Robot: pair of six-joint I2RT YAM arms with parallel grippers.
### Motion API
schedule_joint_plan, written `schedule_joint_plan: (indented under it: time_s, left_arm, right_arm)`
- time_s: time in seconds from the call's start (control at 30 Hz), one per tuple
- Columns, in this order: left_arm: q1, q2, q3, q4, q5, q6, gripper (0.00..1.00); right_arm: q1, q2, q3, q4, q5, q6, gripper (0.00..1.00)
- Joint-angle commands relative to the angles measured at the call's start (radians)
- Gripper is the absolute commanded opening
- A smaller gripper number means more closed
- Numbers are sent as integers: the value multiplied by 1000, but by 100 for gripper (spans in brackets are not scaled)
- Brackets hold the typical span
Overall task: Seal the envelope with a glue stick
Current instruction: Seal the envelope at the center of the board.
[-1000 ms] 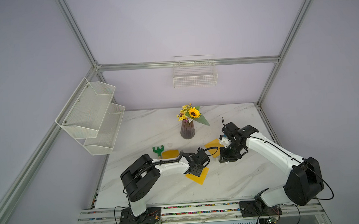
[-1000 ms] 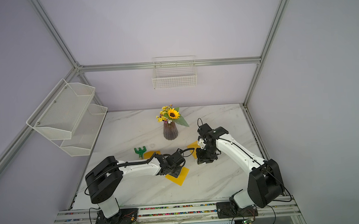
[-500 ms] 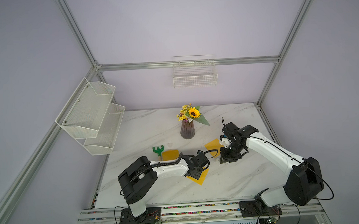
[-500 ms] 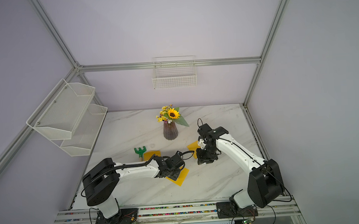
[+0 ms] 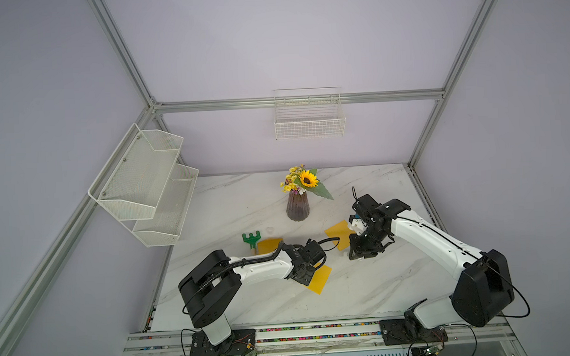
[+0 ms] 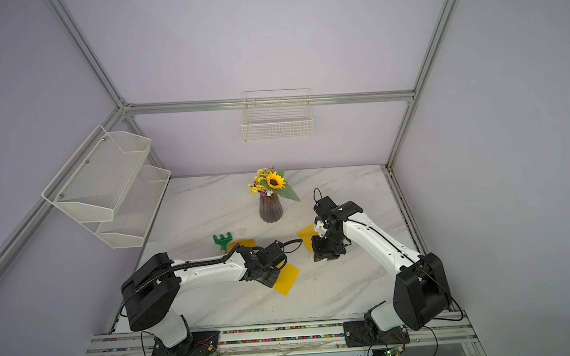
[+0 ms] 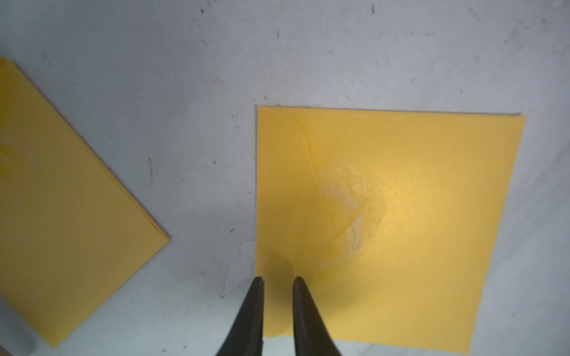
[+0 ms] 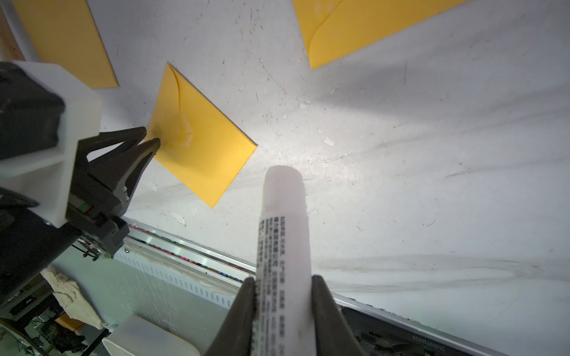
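Right gripper: I see it clenched on the glue stick, one finger on each side of the printed label.
Glue stick: a white tube. Its rounded free end points down at the bare marble table, beside the envelope and clear of the paper.
Stick height: from this angle I can't say whether the end touches the marble or hangs just above it.
Only from the right wrist: the stick itself. In both top views the right gripper hides nearly all of it from me.
Left gripper: the jaws stand a narrow slit apart with nothing held between them, and the tips sit over the edge of the envelope.
Left contact: in the right wrist view its fingertips meet the edge of the envelope near the flap.
Envelope: yellow, lying flat towards the front of the table with its flap folded down. In both top views part of it is covered by the left gripper.
Only from the left wrist: a whitish glue smear around the point of the flap, which the top views are too small to show.
Other envelopes: two more yellow ones. One lies just beside the green toy rake, and the other is partly under the right arm.
Back of table: a vase of sunflowers, well apart from both grippers.
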Motion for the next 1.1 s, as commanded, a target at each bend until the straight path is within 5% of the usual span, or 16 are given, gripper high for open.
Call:
schedule_joint_plan:
  time_s: [0.0,0.23,1.07]
  left_arm:
    - [10,3,-2,6,6,10,18]
    - [2,73,-58,63,91,-19,17]
    - [2,112,60,11,22,46,16]
  right_arm:
    - [-4,-5,23,-8,6,3,0]
    - [-4,2,18,-9,5,0,0]
    - [-4,3,23,-14,6,-2,0]
